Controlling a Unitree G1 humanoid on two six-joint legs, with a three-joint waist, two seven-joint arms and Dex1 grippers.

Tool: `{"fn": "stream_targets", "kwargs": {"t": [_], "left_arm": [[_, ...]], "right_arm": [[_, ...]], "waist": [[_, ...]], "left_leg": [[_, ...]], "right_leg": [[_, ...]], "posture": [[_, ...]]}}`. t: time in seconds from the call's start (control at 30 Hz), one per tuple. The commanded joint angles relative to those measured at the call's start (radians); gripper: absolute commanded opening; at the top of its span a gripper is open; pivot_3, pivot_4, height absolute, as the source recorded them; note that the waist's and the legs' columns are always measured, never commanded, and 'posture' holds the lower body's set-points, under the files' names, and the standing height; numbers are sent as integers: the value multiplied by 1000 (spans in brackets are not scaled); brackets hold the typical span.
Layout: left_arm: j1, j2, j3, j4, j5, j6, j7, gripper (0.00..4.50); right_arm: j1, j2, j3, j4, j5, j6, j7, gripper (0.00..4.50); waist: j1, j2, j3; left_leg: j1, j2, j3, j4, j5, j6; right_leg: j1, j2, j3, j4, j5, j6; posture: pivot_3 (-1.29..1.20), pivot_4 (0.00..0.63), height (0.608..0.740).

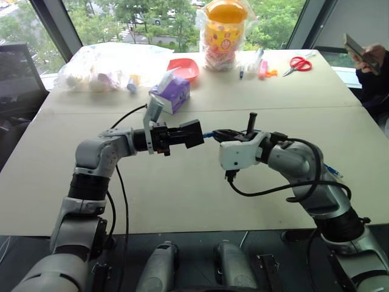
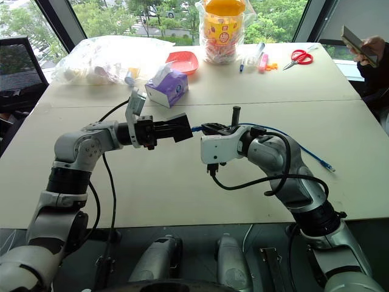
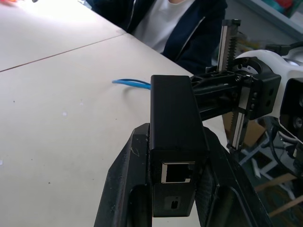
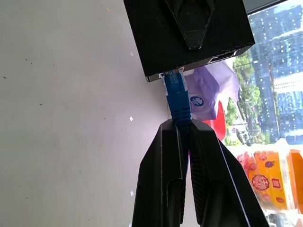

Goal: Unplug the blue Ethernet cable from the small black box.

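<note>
Right gripper [image 4: 182, 124]: we are clamping it on the blue Ethernet cable [image 4: 177, 99], fingers pressed together just behind the plug.
Left gripper [image 3: 177, 142]: we are holding the small black box [image 3: 173, 118] pinched between both fingers, above the table [image 1: 182, 201].
Plug: it is sitting in the port on the box's side that faces our right gripper; we are judging it not yet out.
Cable axis: it is running straight from the port into our right fingers, in line with both grippers, which are pointing at each other.
Direction of pull: we are reading the coming move as drawing the right gripper directly away from the box, along that line.
Nearer arm: the right one is on the cable, the left is bracing the box.
Slack: the rest of the cable is trailing behind our right arm across the table.
Surroundings: a purple tissue box [image 1: 172, 92] is lying well beyond.
</note>
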Motion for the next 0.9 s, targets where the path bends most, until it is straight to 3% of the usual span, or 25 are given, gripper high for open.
{"fn": "stream_targets", "kwargs": {"t": [0.03,0.2,0.47,0.73,0.87,0.9], "left_arm": [[-30,55,6,-25,-12,11,-60,527],[-45,127,-33,-35,-1,1,-170,527],[-66,174,-57,-51,14,-37,-263,527],[-79,170,-58,-47,20,-49,-260,527],[-75,164,-58,-54,22,-54,-255,527],[-73,164,-59,-55,22,-55,-256,527]], "right_arm": [[-57,0,-60,-52,229,141,165,798],[-163,16,-126,-97,530,539,313,3112],[-315,74,-136,3,798,1022,282,3112],[-384,108,-101,89,883,1108,225,3112],[-414,106,-88,110,923,1150,211,1849],[-419,103,-86,113,932,1160,208,1849]], "waist": [[-2,0,0],[0,0,0],[1,0,0],[0,0,0],[-2,0,0],[-2,0,0]], "left_leg": [[0,0,0,0,0,0],[0,1,-1,0,0,0],[0,0,-2,0,0,0],[-1,0,-1,-1,0,0],[-1,0,-1,-1,0,0],[-1,0,-1,-1,0,0]], "right_leg": [[0,0,0,0,0,0],[0,0,0,0,0,0],[0,-1,-1,-1,0,-1],[-1,-1,-1,-1,0,0],[-1,-1,-1,-1,0,0],[-1,-1,-1,-1,0,0]], "posture": [[0,150,740],[0,150,740],[0,150,740],[0,150,740],[0,150,740],[0,150,740]]}}
